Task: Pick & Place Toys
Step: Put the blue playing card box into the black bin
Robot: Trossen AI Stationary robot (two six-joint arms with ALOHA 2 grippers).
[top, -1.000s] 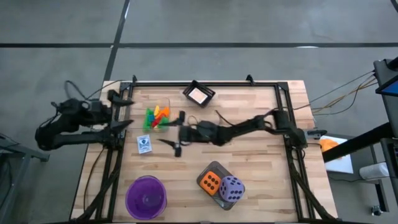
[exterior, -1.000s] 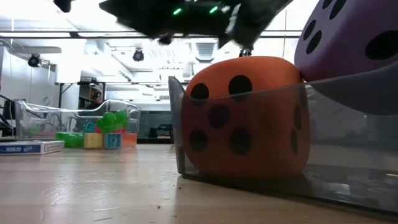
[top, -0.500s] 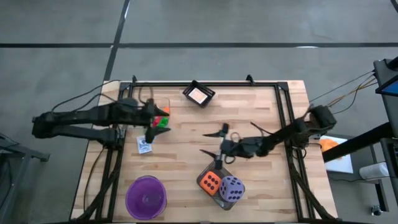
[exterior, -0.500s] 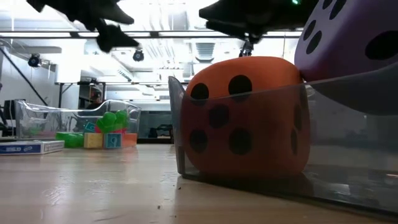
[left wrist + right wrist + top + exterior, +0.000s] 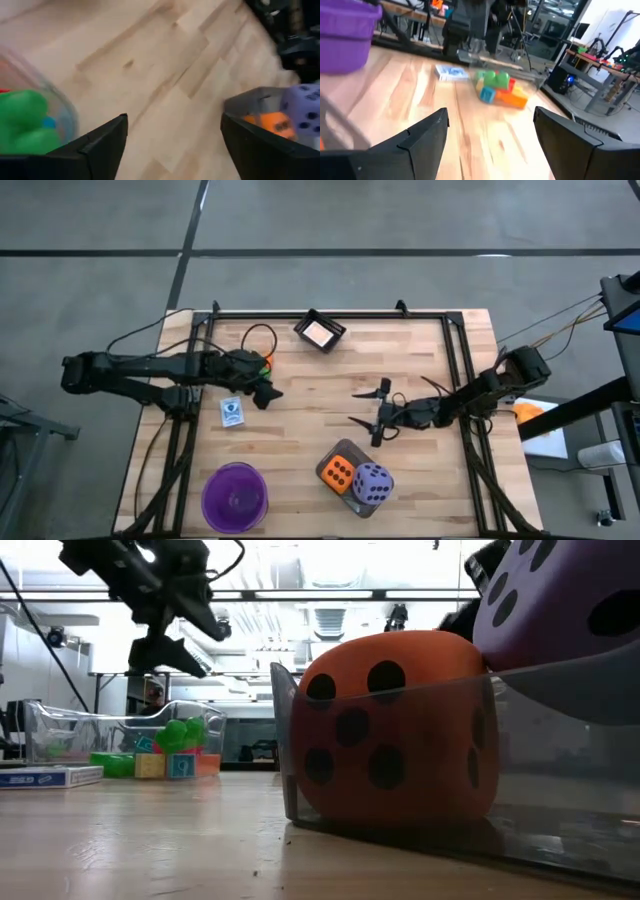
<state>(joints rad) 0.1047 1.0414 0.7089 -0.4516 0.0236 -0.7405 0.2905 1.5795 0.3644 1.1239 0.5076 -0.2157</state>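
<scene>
The orange die and the purple die sit in a clear-walled tray near the table's front edge. They fill the low view, orange and purple. Small coloured blocks lie in a clear container at the far left, mostly hidden under my left arm in the high view. A card box lies flat beside it. My left gripper hovers open just right of the blocks. My right gripper is open and empty at mid-table, above the dice.
A purple bowl stands at the front left. A small black tray holding a card sits at the far edge. Bare wood lies between the two grippers. The right wrist view shows the blocks and the card box ahead.
My left arm has swung out from the table's left edge to over the block container, its gripper now just right of it. My right gripper has drawn back from beside the blocks toward the table's right and near side, ending at mid-table. Nothing on the table has moved.
</scene>
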